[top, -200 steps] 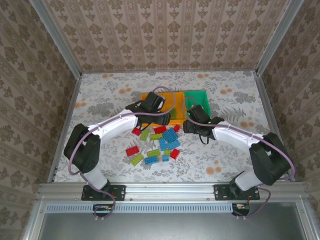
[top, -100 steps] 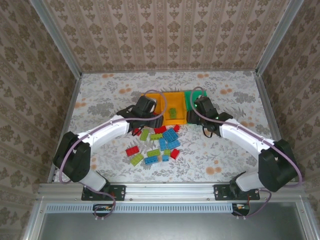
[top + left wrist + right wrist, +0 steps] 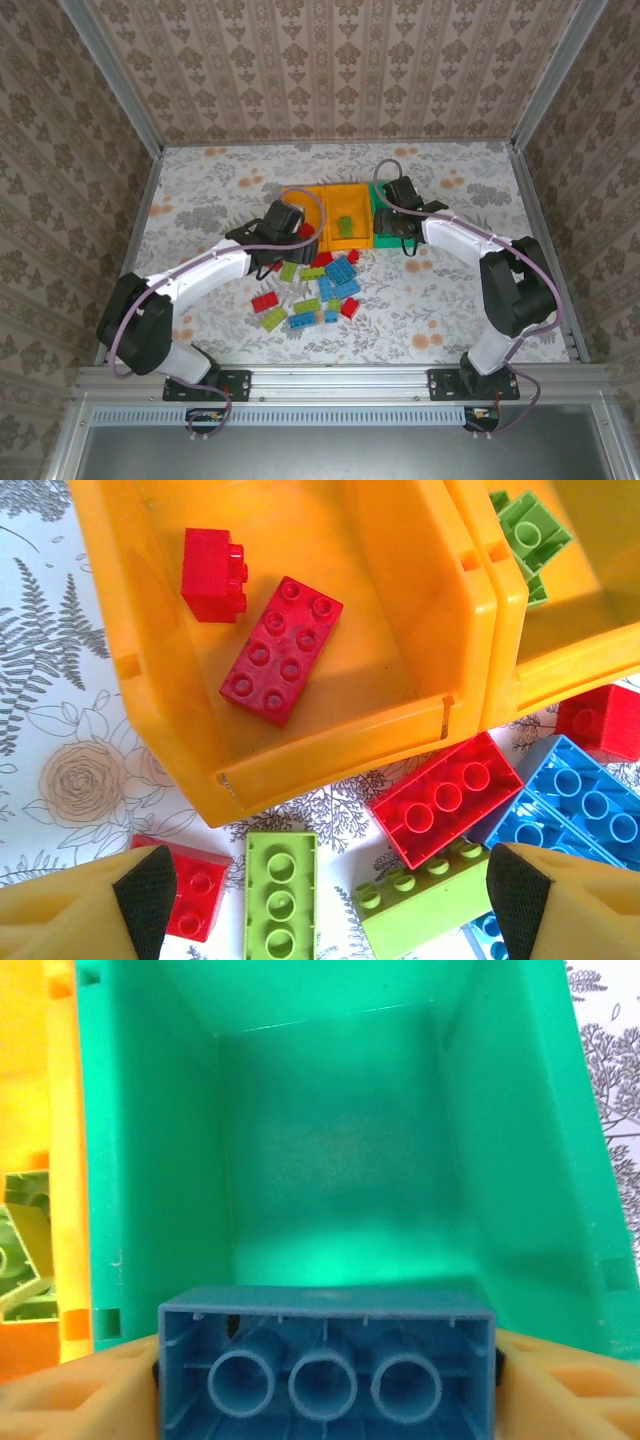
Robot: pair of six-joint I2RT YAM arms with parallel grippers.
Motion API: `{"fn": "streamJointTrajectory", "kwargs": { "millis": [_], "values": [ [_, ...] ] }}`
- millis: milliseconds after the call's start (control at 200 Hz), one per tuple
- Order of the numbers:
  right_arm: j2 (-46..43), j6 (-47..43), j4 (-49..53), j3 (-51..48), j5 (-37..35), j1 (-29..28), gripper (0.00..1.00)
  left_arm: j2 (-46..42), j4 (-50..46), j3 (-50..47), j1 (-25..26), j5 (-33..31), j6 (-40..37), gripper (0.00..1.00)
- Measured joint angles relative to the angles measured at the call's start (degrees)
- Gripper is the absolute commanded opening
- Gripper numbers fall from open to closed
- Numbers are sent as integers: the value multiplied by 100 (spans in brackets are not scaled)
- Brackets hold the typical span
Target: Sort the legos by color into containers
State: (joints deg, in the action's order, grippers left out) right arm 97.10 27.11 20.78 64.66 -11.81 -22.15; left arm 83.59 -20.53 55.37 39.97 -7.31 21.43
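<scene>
The right gripper (image 3: 325, 1385) pinches one blue brick (image 3: 326, 1355) between its two yellow fingers (image 3: 560, 1380), one finger on each short end. The brick is seen from below: a hollow blue box with three round tubes in a row. It hangs over the near wall of the green bin (image 3: 340, 1160), the rightmost of the three bins in the top view.

The left gripper (image 3: 330, 905) is spread wide and holds nothing; its black pads (image 3: 145, 895) stand far apart above loose bricks on the flowered table (image 3: 200, 200). Just in front of it is the left orange bin (image 3: 330, 750), with two red bricks on its floor: a small one (image 3: 213, 573) and a longer one with eight studs (image 3: 280, 650), lying close together. The middle orange bin (image 3: 590, 630) touches it on the side and holds a lime green brick (image 3: 530, 530).

On the table, just beside the near wall of the orange bins, lie a red brick with its hollow side up (image 3: 445, 798), a lime green brick with three tubes showing (image 3: 280, 895), a second lime green one (image 3: 430, 905) and blue bricks (image 3: 580, 810). In the top view, the rest of the pile (image 3: 315, 290) is spread between the two arms, in red, blue and lime green.
</scene>
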Motion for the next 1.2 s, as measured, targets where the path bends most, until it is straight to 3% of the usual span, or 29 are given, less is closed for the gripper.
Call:
{"fn": "streamJointTrajectory", "kwargs": {
  "millis": [215, 380, 635, 820, 1200],
  "values": [
    [-79, -17, 70, 9, 15, -37, 90, -74, 2, -125, 0, -46, 2, 85],
    [-463, -96, 90, -79, 7, -332, 88, -85, -2, -179, -28, -70, 44, 85],
    [-1040, -210, -173, -977, 195, -1246, 82, -361, -4, -352, -138, -157, 83, 89],
    [-1086, -90, -238, -1419, 387, -1746, 88, -459, -42, -428, -271, -205, 87, 91],
    [-811, 210, -306, -1432, 487, -2588, 88, -516, -46, -592, -299, -214, 144, 92]
  ]
}}
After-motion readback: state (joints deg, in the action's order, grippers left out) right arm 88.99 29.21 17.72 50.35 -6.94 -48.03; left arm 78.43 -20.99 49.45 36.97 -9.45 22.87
